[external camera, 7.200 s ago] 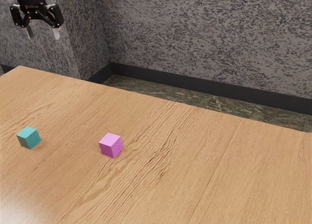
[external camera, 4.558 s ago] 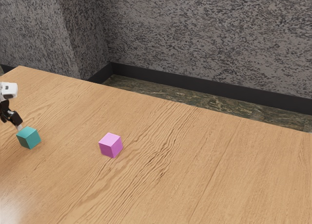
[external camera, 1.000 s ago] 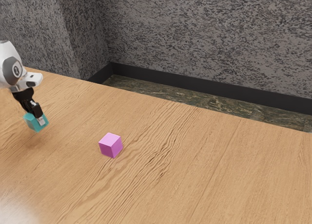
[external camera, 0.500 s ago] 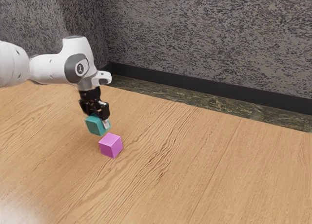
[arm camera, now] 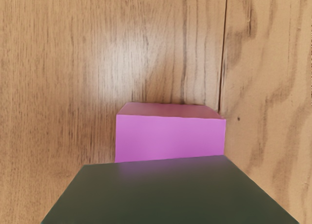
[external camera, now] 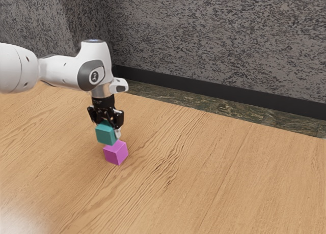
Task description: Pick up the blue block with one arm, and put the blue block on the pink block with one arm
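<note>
Claw (external camera: 107, 126) pinching blue block (external camera: 105, 135) from two sides, holding it low over pink block (external camera: 115, 153) on bench (external camera: 214, 173), slightly toward exterior view's left; tight hold apparently lets edges square up before release. Contact unclear.

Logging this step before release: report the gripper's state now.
Gripper: shut on the blue block, holding it over the pink block.
</note>
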Controlling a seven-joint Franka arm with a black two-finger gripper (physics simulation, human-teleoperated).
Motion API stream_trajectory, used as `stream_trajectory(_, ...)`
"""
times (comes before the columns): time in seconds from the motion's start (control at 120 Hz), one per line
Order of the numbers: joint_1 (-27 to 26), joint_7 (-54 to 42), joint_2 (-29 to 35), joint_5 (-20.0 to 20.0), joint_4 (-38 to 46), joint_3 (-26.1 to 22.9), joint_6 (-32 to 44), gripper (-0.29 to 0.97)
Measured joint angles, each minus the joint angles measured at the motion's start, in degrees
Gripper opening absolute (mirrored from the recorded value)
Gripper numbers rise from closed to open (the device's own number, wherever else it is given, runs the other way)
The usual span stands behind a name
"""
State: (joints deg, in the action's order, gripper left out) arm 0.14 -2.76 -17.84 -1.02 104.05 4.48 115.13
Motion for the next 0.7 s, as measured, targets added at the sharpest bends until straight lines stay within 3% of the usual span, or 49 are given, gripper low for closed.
stream_trajectory(0.342,-1.18,-5.26,1.01,-0.05,2.34,-0.01,3.55,0.31)
stream_trajectory(0.7,-1.50,-9.33,3.21,-3.95,6.49,0.14,5.11,0.30)
